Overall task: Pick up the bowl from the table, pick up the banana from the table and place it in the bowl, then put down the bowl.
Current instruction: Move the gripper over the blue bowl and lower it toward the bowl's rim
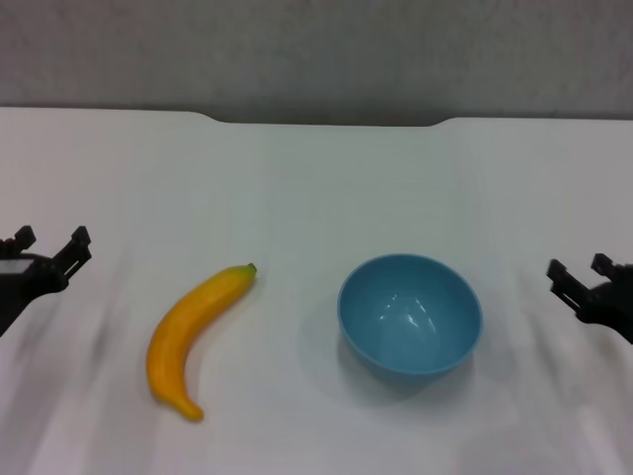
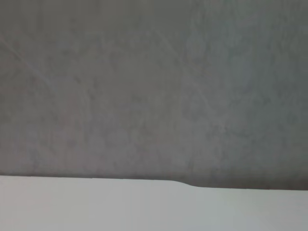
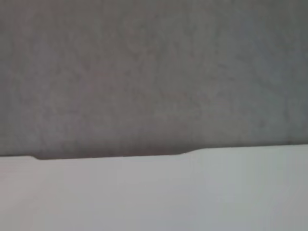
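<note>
A light-blue bowl (image 1: 409,313) stands upright and empty on the white table (image 1: 316,178), right of centre. A curved yellow-orange banana (image 1: 190,334) lies on the table to its left, dark stem tip pointing toward the far side. My left gripper (image 1: 49,245) is at the left edge, open and empty, well left of the banana. My right gripper (image 1: 582,271) is at the right edge, open and empty, right of the bowl. The wrist views show only the table's far edge (image 2: 144,192) (image 3: 154,192) and the grey wall.
A grey wall (image 1: 316,49) rises behind the table's far edge, which has a shallow notch (image 1: 326,121) in its middle.
</note>
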Tool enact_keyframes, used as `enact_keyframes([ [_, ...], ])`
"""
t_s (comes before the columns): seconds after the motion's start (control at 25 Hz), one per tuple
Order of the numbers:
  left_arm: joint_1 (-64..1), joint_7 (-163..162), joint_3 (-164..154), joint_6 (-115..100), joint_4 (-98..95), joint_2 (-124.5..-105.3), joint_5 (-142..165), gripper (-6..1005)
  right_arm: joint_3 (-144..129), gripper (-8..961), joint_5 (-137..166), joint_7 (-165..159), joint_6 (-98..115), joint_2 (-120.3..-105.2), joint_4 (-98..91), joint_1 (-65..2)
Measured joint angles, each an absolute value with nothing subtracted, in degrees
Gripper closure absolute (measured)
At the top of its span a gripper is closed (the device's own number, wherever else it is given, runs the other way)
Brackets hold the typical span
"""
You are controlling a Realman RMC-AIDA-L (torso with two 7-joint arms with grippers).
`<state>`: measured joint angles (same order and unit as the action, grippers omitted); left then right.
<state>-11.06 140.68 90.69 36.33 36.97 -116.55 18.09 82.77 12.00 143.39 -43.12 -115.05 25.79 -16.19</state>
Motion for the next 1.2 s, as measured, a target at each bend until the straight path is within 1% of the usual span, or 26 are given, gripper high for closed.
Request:
enact_keyframes([
  [0.32,-4.4,134.0,84.5,22.2,56.0,-116.37,23.2,225,82.2,304,30.6,129.8,-24.1,-114.81,51.4,-7.6],
  [0.52,-1.3,126.3,80.7,12.0,67.4,-116.24,32.0,226,81.8,310,48.3,112.8,-17.8,-114.60,62.3,-5.1],
  [0.68,0.3,123.4,77.7,4.6,74.6,-115.95,35.1,227,82.8,314,62.7,97.0,-17.0,-114.60,68.8,-3.3],
  [0.88,0.4,125.1,72.7,-8.6,82.0,-114.71,34.9,228,85.4,320,78.3,79.3,-17.8,-114.61,73.5,-2.9],
  [0.92,0.1,126.4,71.9,-11.1,83.3,-114.54,34.4,228,87.3,321,85.4,71.8,-20.1,-114.62,74.8,-3.1],
  [0.96,-0.1,127.6,71.4,-12.9,84.1,-114.47,33.8,228,87.3,322,85.4,71.8,-20.1,-114.62,74.8,-3.1],
  [1.04,-0.7,132.3,70.6,-17.5,86.4,-114.61,30.8,229,90.2,325,93.6,62.1,-24.4,-114.60,75.4,-4.3],
  [1.12,-1.2,138.3,70.3,-21.4,88.5,-114.85,26.7,229,93.9,327,102.5,52.3,-30.1,-114.60,75.5,-7.0],
  [1.2,-1.7,143.1,70.4,-23.9,89.8,-115.20,23.5,271,96.7,329,109.5,45.6,-34.7,-114.61,75.1,-9.7],
])
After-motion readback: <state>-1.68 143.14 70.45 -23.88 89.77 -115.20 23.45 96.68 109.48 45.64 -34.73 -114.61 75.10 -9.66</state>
